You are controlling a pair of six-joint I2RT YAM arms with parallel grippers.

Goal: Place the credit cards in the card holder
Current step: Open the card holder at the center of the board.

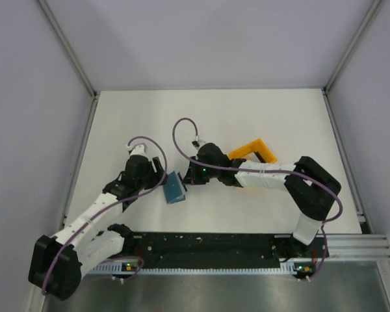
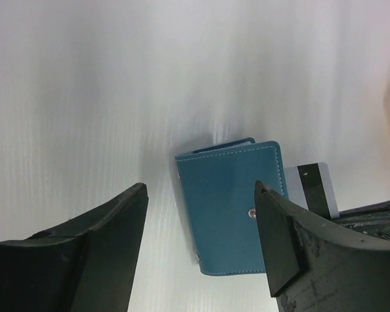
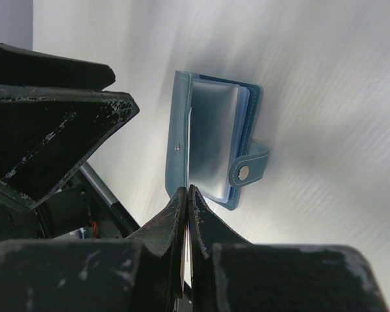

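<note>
**One card pinched beside the open blue holder**

One blue card holder (image 1: pixel 175 188) is seen on the white table (image 1: pixel 260 117), between the two grippers. It is opened a little, and pale pockets are shown inside. The left gripper (image 1: pixel 160 178) is seen just beside it, with its two fingers (image 2: pixel 97 253) spread wide and nothing held between them. The right gripper (image 3: pixel 187 195) is placed on the other side, with its two fingers pressed tight together. One thin credit card (image 2: pixel 312 185), pale with a dark stripe, is pinched there. Its end is seen right next to the holder's edge. Whether the card touches the holder cannot be told. One orange rack (image 1: pixel 255 153) is seen behind the right arm.
</note>
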